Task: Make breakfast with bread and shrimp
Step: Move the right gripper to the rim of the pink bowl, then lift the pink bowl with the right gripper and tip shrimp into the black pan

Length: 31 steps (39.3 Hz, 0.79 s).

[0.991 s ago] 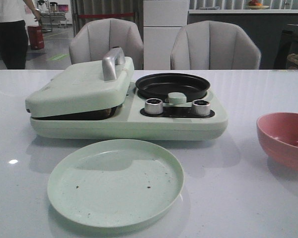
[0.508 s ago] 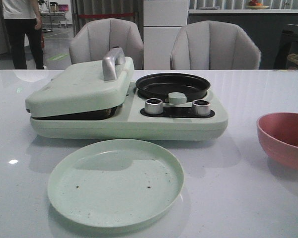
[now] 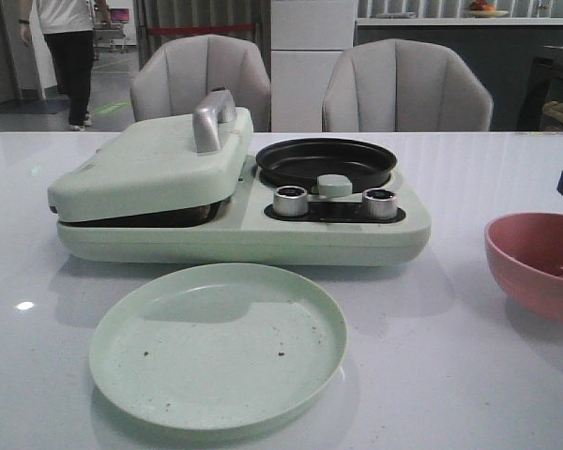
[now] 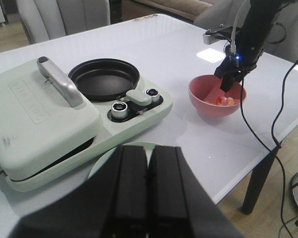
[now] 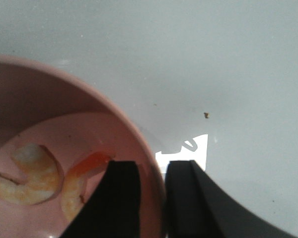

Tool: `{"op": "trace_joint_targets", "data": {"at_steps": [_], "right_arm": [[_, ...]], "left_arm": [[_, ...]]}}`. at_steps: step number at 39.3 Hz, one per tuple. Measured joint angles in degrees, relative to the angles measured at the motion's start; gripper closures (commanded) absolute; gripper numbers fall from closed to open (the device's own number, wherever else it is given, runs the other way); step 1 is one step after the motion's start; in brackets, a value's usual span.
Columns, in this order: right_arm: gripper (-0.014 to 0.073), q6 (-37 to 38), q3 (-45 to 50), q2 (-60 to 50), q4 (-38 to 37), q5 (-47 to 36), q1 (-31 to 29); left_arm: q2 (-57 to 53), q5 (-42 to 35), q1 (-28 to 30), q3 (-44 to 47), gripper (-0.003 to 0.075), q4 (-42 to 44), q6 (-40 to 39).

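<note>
The shrimp (image 5: 37, 176) are curled, pale and orange, lying inside the pink bowl (image 3: 537, 261). The right gripper (image 5: 151, 198) is down astride the bowl's wall, half open and closing, and holding nothing. The left gripper (image 4: 148, 196) is clenched, empty.

The scene is viewed by the front camera from low at the table's near edge, facing forward over the green plate (image 3: 218, 345) and the cooker (image 3: 239, 202) toward the chairs (image 3: 305, 84) beyond. The cooker (image 4: 74, 116) and the pink bowl (image 4: 217, 96) are seen by the left wrist camera from higher up, facing obliquely right, so both are shared with the front view, where the bowl (image 3: 538, 264) is cut at the right. The bowl's rim (image 5: 139, 136) is looked down on from very close by the right wrist camera
</note>
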Motion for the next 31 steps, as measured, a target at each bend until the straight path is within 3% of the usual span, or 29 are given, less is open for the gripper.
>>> {"op": "trace_joint_targets", "data": {"at_steps": [6, 13, 17, 25, 31], "right_arm": [[0.0557, -0.5, -0.4, 0.0, 0.2, 0.8, 0.0], [0.0558, -1.2, -2.9, -2.8, 0.0, 2.2, 1.3], [0.0557, -1.3, -9.3, -5.6, -1.6, 3.9, 4.2], [0.0548, 0.5, -24.7, -6.6, -12.4, 8.0, 14.1], [0.0548, 8.5, -30.4, -6.3, -26.3, 9.2, 21.3]], "left_arm": [[0.0, 0.0, 0.0, 0.0, 0.062, 0.0, 0.0], [0.0, 0.0, 0.0, 0.0, 0.062, 0.0, 0.0], [0.0, 0.0, 0.0, 0.0, 0.062, -0.1, 0.0], [0.0, 0.0, 0.0, 0.0, 0.062, -0.1, 0.1], [0.0, 0.0, 0.0, 0.0, 0.062, -0.1, 0.1]]}}
